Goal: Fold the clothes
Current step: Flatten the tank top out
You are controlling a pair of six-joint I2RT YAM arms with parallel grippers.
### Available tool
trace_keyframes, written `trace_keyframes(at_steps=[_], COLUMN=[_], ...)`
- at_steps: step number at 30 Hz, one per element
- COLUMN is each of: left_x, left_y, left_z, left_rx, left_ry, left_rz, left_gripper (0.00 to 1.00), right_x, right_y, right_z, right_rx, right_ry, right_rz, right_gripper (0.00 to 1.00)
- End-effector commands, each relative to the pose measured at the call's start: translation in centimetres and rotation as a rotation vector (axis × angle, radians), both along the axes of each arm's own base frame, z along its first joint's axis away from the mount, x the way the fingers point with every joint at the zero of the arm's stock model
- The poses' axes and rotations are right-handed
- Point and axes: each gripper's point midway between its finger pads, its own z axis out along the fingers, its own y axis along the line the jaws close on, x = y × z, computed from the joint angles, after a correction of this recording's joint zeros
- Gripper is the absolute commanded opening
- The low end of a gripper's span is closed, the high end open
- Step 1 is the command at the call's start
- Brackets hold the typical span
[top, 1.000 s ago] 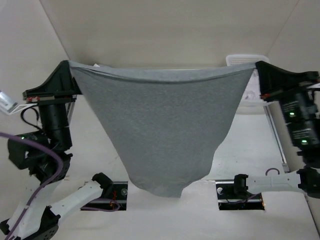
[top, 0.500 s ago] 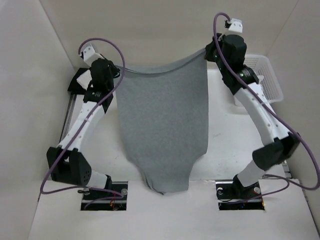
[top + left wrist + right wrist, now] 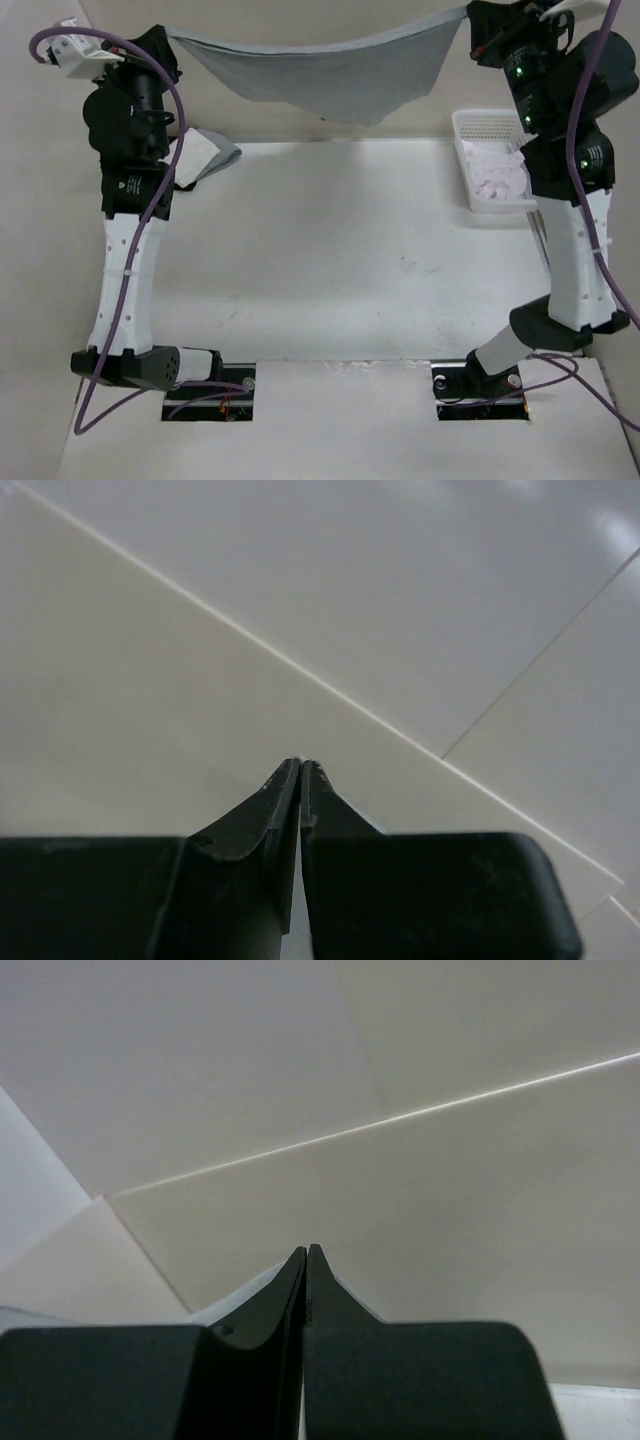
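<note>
High above table point(image 3: 330, 260), garment's point(image 3: 330, 75) sagging top edge.

A white basket point(image 3: 462, 165) stands at the far right of the table point(image 3: 330, 260), with a pale pinkish-white cloth point(image 3: 498, 170) bunched inside it. At the far left a small white cloth with grey pieces point(image 3: 200, 158) lies folded on the tabletop, well apart from the basket.
</note>
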Motion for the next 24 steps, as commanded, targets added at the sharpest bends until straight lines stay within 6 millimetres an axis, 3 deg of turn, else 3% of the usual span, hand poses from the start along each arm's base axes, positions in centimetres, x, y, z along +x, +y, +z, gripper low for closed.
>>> trace_keyframes(at_steps=[1,4,7,13,17,19,21,24], left_x=[-0.2,-0.6,-2.2,-9.3,-14.7,-17.1,-19.0,-21.0], left_y=[0.1,-0.3,-1.5,-1.8,-2.2,-2.6,-2.9,-3.0], left_z=[-1.3,-5.0,-10.7,-28.0,-36.0,-37.9,-38.2,-37.5], left_rx=[0.030,0.030,0.024,-0.004,-0.002,0.002,-0.010,-0.085], left_ry=[0.018,0.077,0.151,0.377,0.541,0.611,0.648,0.667], left_rz=[0.001,-0.001,-0.014,0.030,-0.004,-0.056,-0.110,-0.180], left_gripper=[0.02,0.02,0.02,0.01,0.01,0.00,0.00,0.00], right_x=[1.3,0.7,-1.6,-9.9,-16.5,-19.8,-22.4,-26.0], right_y=[0.6,0.5,1.1,3.2,5.1,5.6,5.6,5.5], right_z=[-4.4,-9.9,-16.7,-33.0,-42.7,-46.3,-48.3,-49.7], right_rx=[-0.034,-0.043,-0.049,-0.034,-0.044,-0.071,-0.072,-0.067], right_ry=[0.110,0.190,0.261,0.434,0.633,0.741,0.826,0.930], right_rz=[0.006,-0.005,0.010,0.133,0.284,0.352,0.395,0.465], right_gripper=[0.00,0.00,0.00,0.00,0.00,0.00,0.00,0.00])
